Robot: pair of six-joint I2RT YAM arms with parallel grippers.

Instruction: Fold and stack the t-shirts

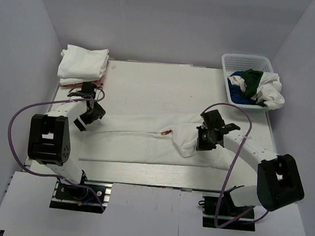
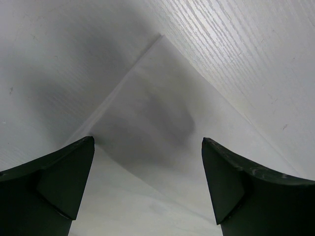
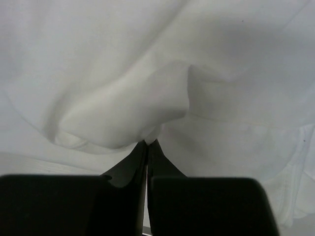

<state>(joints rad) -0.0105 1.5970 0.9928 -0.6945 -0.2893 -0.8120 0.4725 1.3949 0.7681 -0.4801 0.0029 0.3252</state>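
A long white t-shirt is seen spread across the middle of the bench, folded lengthwise into a band running from left of centre to right of centre. The right hand is lowered onto the right end of this band and is clenched on a raised fold of the cloth. In the right wrist view its fingers are pressed together, and the fabric is bunched up at their tips.

The left hand is held over the left end of the same shirt and is released, grasping nothing. In the left wrist view its fingers are set wide apart, with a flat corner of the white cloth lying on the bench between and beyond them.

A stack of folded white t-shirts is placed at the upper left of the bench. At the upper right, a white lattice basket is filled with a blue t-shirt, a dark green t-shirt and a crumpled white one hanging over its right rim
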